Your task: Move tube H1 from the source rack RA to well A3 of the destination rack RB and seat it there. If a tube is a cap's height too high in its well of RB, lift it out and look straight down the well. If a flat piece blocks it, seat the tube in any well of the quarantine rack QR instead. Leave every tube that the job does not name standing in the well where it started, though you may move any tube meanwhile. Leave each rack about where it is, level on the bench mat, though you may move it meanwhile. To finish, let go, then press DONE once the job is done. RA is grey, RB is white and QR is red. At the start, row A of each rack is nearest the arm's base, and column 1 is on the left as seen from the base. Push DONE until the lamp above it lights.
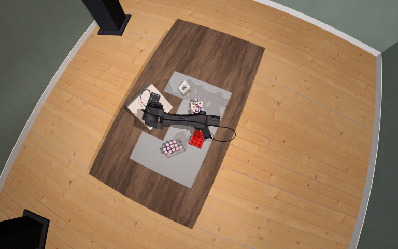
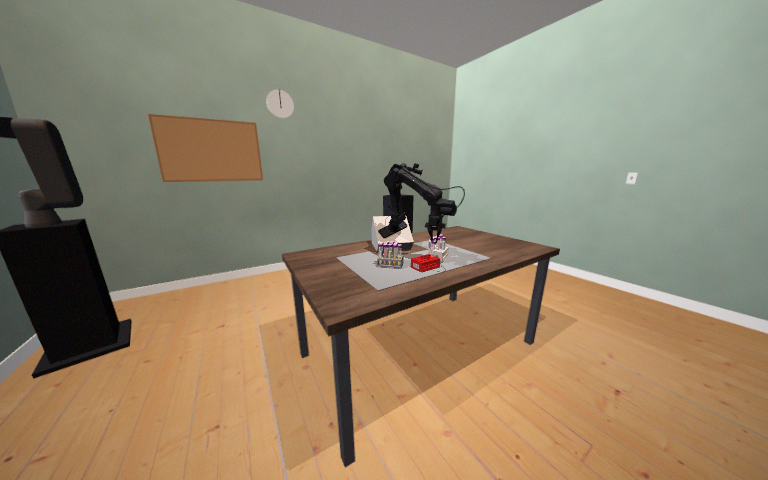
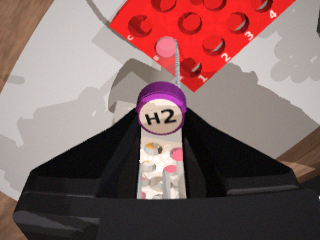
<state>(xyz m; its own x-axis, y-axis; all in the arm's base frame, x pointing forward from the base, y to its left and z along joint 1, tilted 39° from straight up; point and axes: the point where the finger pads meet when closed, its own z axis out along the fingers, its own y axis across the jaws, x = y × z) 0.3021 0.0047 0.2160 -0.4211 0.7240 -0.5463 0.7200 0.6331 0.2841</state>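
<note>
My gripper (image 3: 161, 118) (image 2: 434, 239) is shut on tube H2 (image 3: 161, 112), which has a purple cap. A faint clear wall and a pink end show beyond the cap, in front of the red rack QR (image 3: 214, 30) (image 1: 197, 140) (image 2: 425, 262). The white rack RB (image 1: 192, 108) (image 2: 440, 254) holds several purple-capped tubes; the fingers are close above it in the exterior view. The grey rack RA (image 1: 184, 150) (image 2: 389, 265) holds many capped tubes. No label H1 is readable, and well A3 of RB cannot be made out. The arm hides the fingertips in the top view.
A small white box (image 1: 185, 86), perhaps the DONE button, lies on the grey mat (image 1: 164, 166) beyond RB. The arm (image 1: 185, 120) stretches from its pale base (image 1: 133, 106) between RB and QR. A cable (image 1: 235, 134) loops past the table edge.
</note>
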